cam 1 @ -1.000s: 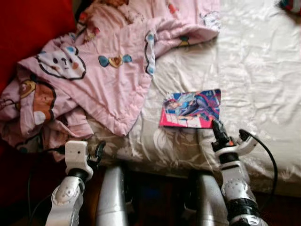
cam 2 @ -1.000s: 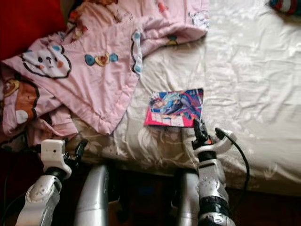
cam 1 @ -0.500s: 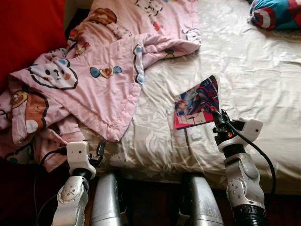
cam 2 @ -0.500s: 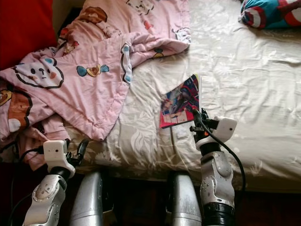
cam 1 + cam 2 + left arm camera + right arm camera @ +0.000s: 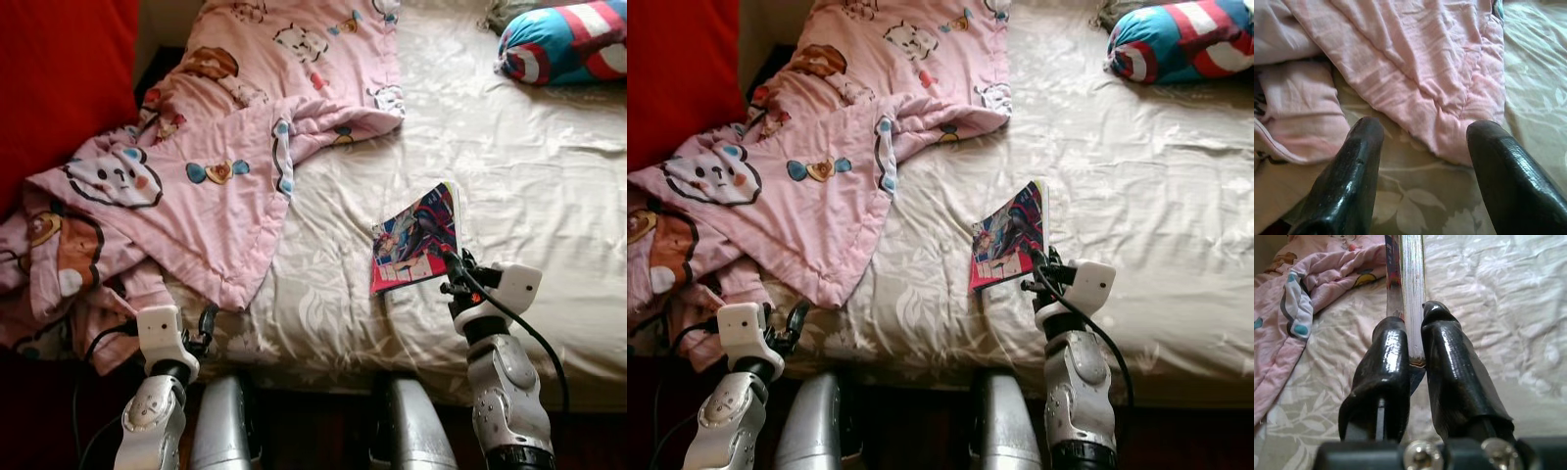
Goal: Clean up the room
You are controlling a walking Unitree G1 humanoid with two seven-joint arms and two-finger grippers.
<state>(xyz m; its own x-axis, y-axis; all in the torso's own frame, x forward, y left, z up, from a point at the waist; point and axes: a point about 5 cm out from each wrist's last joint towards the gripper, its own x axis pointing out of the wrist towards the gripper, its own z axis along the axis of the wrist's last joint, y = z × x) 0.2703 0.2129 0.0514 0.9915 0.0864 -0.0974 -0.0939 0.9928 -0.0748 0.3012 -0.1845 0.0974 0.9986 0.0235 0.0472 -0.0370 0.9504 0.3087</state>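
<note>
Gripping the book (image 5: 415, 240) by its near lower corner with the right end effector (image 5: 453, 266): both black fingers (image 5: 1449, 357) clamped on either side of the page block, cover facing the robot's left, book tilted up on edge off the bed (image 5: 549, 196) rather than flat on it. Held up near the front edge of the bed, roughly mid-width, above the cream leaf-patterned sheet (image 5: 921, 304). Colourful illustrated cover, pink band along the lower edge. Right wrist view: white page edges (image 5: 1413, 293) between the two pads, spine side toward the pink blanket. Left end effector (image 5: 201, 328) low at the front edge of the bed toward its left corner, fingers (image 5: 1352, 166) spread wide, nothing between them; left wrist view looks over a folded corner of the pink blanket (image 5: 1440, 93) lying on the sheet just ahead of the fingertips, not touching them. Pink cartoon-print blanket (image 5: 196, 166) bunched over the left side of the bed, spilling over the left front corner, one fold reaching toward the middle, well short of the book. Blue, red and white striped cushion (image 5: 563, 44) at the far right corner of the bed, right beside a grey cushion. Red surface (image 5: 59, 88) beyond the bed's left edge. Robot's silver legs (image 5: 225, 421) below the front edge of the bed.
</note>
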